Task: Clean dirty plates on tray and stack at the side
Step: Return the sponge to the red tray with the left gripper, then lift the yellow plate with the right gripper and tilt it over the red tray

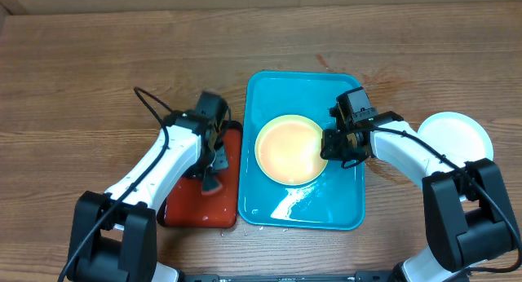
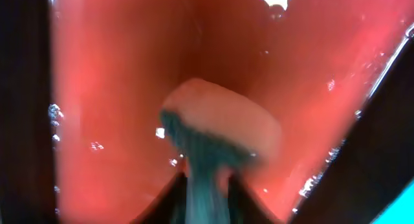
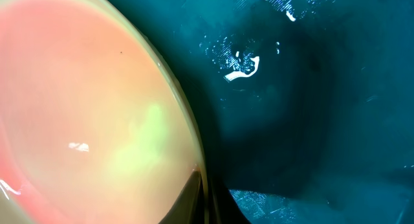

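A pale yellow-green plate (image 1: 289,149) lies in the blue tray (image 1: 342,209); its face glows orange-pink. My right gripper (image 1: 334,147) is shut on the plate's right rim, and the right wrist view shows the rim (image 3: 184,130) pinched between the fingers (image 3: 207,201) over the tray's wet base (image 3: 310,107). A white plate (image 1: 457,135) lies on the bare wooden tabletop at the right. A third plate is not in view. My left gripper (image 1: 214,164) is over the red tray and is opening around a teal-handled scrubber (image 2: 204,179) with a pinkish head (image 2: 223,120).
The red tray with a black rim (image 1: 192,209) lies just left of the blue tray, its wet base filling the left wrist view (image 2: 116,88). Brown wood-grain tabletop (image 1: 98,62) surrounds both trays.
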Controlling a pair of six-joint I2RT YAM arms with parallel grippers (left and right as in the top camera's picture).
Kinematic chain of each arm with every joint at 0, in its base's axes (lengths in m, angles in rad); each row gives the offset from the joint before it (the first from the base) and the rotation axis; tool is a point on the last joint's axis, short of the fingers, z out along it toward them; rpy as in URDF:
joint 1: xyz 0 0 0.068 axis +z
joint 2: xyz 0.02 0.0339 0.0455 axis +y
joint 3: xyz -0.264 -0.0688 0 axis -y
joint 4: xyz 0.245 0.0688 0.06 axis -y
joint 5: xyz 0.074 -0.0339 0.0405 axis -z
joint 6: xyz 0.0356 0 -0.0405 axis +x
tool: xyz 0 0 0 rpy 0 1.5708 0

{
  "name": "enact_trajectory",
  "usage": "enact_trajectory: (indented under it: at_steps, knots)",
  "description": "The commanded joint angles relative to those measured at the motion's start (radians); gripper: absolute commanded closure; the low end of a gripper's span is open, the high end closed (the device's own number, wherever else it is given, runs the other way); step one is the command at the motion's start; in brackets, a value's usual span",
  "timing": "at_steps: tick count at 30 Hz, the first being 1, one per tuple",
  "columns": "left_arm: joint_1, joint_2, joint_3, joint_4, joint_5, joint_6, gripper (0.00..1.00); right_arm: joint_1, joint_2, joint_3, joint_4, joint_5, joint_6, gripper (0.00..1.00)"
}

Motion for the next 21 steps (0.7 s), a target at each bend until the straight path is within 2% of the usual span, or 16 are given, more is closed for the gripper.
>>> enact_trajectory:
  at_steps: [1, 4, 6, 11, 13, 16, 18, 21]
  knots:
    - [0.006, -0.021, 0.029, -0.008, 0.034, 0.005, 0.6, -0.002, 0.022, -0.007, -0.043, 0.063, -0.017, 0.96]
    - [0.006, -0.054, 0.069, -0.057, 0.034, 0.013, 0.49, -0.002, -0.005, 0.037, -0.135, 0.064, -0.018, 0.96]
    - [0.006, -0.086, 0.1, -0.089, 0.033, 0.017, 0.48, 0.001, -0.038, 0.072, -0.183, 0.064, -0.018, 0.96]
    - [0.032, -0.209, 0.219, -0.2, 0.03, 0.016, 0.36, 0.064, -0.141, 0.19, -0.291, 0.168, -0.018, 0.96]
    - [0.057, -0.266, 0.284, -0.249, 0.03, 0.016, 0.26, 0.12, -0.17, 0.245, -0.32, 0.25, -0.03, 0.96]
    - [0.103, -0.346, 0.383, -0.309, 0.03, 0.016, 0.18, 0.219, -0.183, 0.307, -0.326, 0.357, -0.048, 0.96]
    - [0.131, -0.393, 0.436, -0.332, 0.03, 0.017, 0.03, 0.294, -0.183, 0.335, -0.309, 0.42, -0.048, 0.96]
    - [0.163, -0.469, 0.507, -0.357, 0.03, 0.017, 0.0, 0.424, -0.182, 0.337, -0.226, 0.525, -0.048, 0.96]
